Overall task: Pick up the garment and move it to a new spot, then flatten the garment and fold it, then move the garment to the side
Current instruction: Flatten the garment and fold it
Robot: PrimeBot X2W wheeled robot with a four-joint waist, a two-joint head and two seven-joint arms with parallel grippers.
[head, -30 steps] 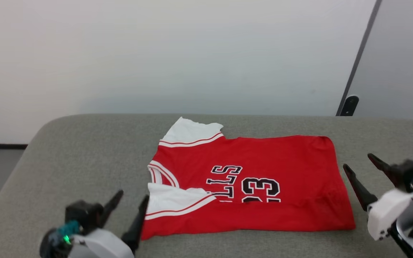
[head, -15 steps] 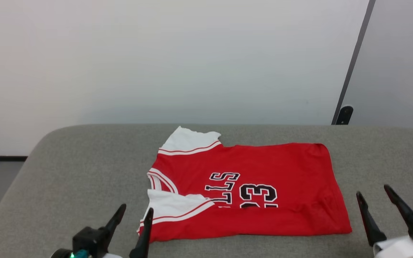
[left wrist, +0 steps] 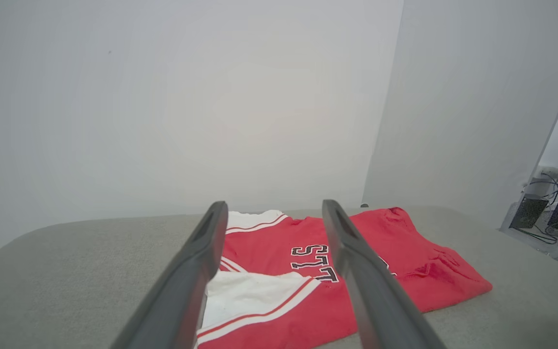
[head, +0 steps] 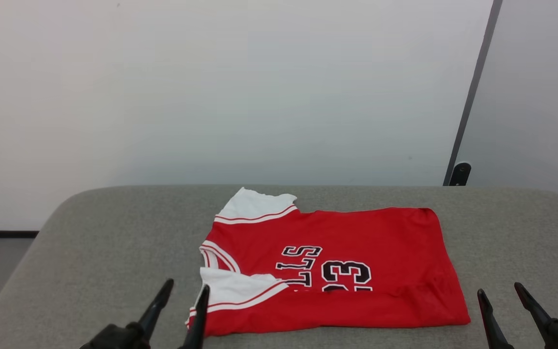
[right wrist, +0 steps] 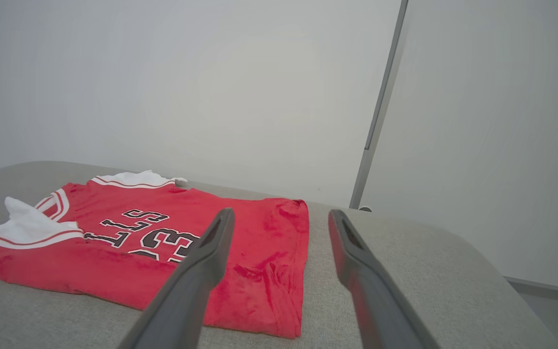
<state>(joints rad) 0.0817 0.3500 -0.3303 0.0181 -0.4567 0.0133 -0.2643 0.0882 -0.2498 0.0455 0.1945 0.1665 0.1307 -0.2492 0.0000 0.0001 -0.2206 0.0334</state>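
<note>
Left pincer (head: 187, 286) gapes beside garment (head: 356, 232) on grey cushion (head: 90, 252).

Soft even light, mild wide-angle distortion

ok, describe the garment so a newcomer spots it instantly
Start at the grey padded surface below the pale wall. Lying at its middle is the garment. Nothing else there is bright red with white sleeves and black lettering.

The garment (head: 356, 232): soft matt red cloth, lightly creased; the bench (head: 104, 242), coarse grey weave; my left hand (head: 187, 285) and right hand (head: 499, 288), smooth, dark, matt.
</note>
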